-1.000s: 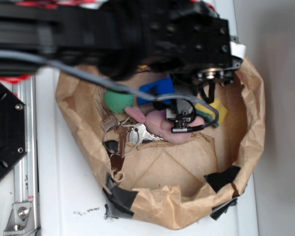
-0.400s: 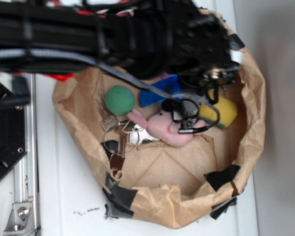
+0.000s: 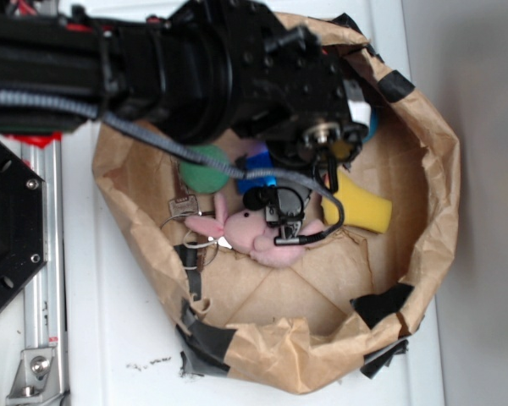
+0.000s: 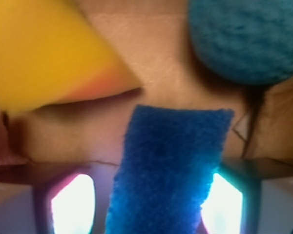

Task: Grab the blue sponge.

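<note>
The blue sponge (image 4: 171, 165) is a flat bright-blue foam slab. In the wrist view it fills the space between my two fingers, its far end pointing away. My gripper (image 4: 147, 204) is open around it. The right finger (image 4: 224, 204) is against the sponge's edge, and a narrow gap shows beside the left finger (image 4: 71, 204). In the exterior view only a corner of the sponge (image 3: 256, 172) shows under the black arm inside the paper bag (image 3: 423, 254). The gripper itself is partly hidden there by the wrist.
A thick yellow sponge (image 3: 360, 207) lies to the right, also in the wrist view (image 4: 44, 53). A teal ball (image 3: 205, 167) lies right of the arm, also in the wrist view (image 4: 244, 39). A pink plush toy (image 3: 258, 233) lies in front, with keys (image 3: 182, 207) beside it.
The arm has moved left and lower over the blue sponge, now hiding most of it. The pink plush toy and keys have been pushed left.
</note>
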Controlling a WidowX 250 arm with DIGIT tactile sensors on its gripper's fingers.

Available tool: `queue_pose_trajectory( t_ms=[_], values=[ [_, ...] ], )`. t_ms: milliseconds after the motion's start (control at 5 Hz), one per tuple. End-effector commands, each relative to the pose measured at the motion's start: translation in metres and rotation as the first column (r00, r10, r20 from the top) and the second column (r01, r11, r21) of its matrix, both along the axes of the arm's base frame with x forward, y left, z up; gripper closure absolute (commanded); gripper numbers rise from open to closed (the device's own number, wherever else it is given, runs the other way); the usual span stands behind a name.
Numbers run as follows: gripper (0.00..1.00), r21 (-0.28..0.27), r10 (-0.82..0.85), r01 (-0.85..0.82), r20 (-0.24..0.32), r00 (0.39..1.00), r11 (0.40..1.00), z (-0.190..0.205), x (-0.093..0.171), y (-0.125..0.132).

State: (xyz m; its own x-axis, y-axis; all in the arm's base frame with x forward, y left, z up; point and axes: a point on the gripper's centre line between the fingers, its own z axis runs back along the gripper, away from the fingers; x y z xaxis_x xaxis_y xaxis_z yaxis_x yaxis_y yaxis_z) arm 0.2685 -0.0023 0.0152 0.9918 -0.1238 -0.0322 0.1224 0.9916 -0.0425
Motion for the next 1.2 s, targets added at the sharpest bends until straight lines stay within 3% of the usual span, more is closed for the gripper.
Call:
queue_pose_trajectory(
  t_ms=[0,200,400,600,800,1000],
  values=[
    [1.0,0.016,-0.07,0.072,-0.102,0.992,0.997,-0.005,-0.015,-0.017],
    [1.0,0.051,-0.09,0.09,-0.005,0.996,0.995,0.043,-0.005,-0.02],
    [1.0,0.041,-0.171,0.167,0.135,0.976,0.985,0.093,-0.008,-0.037],
    [1.0,0.012,-0.16,0.161,0.182,0.97,0.987,0.144,-0.011,-0.046],
    [1.0,0.015,-0.125,0.124,0.184,0.975,0.992,0.169,-0.006,-0.046],
    [1.0,0.009,-0.084,0.084,0.181,0.98,0.996,0.161,0.005,-0.033]
  ],
)
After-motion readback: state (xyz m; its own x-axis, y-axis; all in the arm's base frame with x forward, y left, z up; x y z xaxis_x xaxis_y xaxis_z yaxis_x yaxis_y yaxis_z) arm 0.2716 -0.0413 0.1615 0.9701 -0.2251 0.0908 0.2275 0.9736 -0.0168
